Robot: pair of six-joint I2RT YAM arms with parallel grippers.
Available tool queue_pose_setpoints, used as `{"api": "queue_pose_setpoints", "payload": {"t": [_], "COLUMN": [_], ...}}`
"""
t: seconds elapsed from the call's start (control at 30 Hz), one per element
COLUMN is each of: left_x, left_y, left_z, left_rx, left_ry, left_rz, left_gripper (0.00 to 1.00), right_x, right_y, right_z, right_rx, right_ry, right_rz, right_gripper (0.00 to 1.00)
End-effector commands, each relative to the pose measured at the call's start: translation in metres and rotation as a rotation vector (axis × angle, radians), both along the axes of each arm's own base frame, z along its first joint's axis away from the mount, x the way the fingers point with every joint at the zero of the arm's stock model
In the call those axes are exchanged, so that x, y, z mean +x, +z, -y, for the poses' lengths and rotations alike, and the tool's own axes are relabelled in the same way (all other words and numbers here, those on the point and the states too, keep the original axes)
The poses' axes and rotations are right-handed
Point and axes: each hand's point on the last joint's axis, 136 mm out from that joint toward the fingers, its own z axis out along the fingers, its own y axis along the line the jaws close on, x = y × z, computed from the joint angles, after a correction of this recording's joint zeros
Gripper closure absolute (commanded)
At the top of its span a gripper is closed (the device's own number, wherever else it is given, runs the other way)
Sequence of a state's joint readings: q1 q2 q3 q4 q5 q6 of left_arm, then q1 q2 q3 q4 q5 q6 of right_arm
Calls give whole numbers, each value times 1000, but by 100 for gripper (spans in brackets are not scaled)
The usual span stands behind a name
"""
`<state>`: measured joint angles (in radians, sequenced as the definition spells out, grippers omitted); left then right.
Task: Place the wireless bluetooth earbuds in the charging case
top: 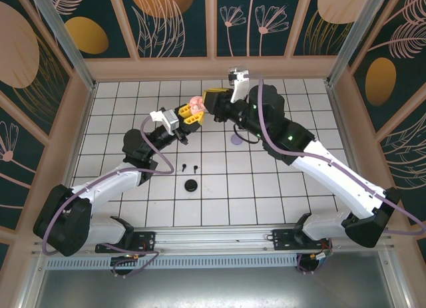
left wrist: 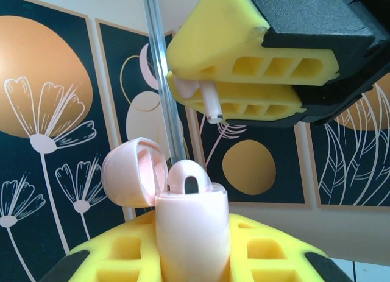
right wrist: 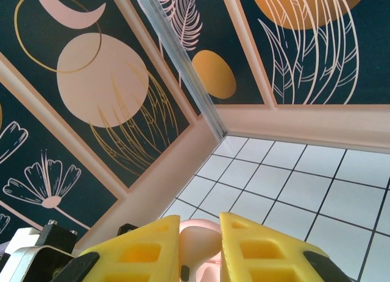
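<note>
Left wrist cam: right gripper pinching pink earbud, stem down, right above open case clamped by left gripper.

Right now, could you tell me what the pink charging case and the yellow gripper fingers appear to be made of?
The charging case looks like smooth moulded plastic in a satin pale pink, with soft highlights on its rounded shell and open lid. The yellow fingers look like matte plastic or firm rubber, with a dull surface and open rectangular cells. I cannot tell which.
</note>
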<state>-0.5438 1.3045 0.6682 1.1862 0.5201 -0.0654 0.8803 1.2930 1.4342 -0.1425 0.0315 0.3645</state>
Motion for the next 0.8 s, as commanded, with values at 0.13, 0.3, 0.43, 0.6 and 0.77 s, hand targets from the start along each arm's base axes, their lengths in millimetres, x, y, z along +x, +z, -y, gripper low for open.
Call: {"api": "queue_pose_setpoints", "payload": {"t": [0.13,0.3,0.43,0.6,0.77], "left_x": [-9,-9,-10,-11,-11], "left_y": [23,24,25,27,28], "left_z": [0,0,-1,-1,-1], "left_rx": [-47,-50,-53,-55,-57], "left_ry": [-29,-28,-28,-28,-29], "left_rz": [61,63,66,69,70], "left_gripper": [100,100,100,100,100], "right_x": [0,2,4,6,8], "right_y": [-6,-14,-20,-26,-31], "right_z": [-11,-15,-16,-14,-13], "right_rx": [10,-3,-11,-25,-40], "right_ry": [16,16,12,-6,-20], "right_rz": [5,-11,-21,-25,-28], "right_gripper": [80,81,81,81,81]}}
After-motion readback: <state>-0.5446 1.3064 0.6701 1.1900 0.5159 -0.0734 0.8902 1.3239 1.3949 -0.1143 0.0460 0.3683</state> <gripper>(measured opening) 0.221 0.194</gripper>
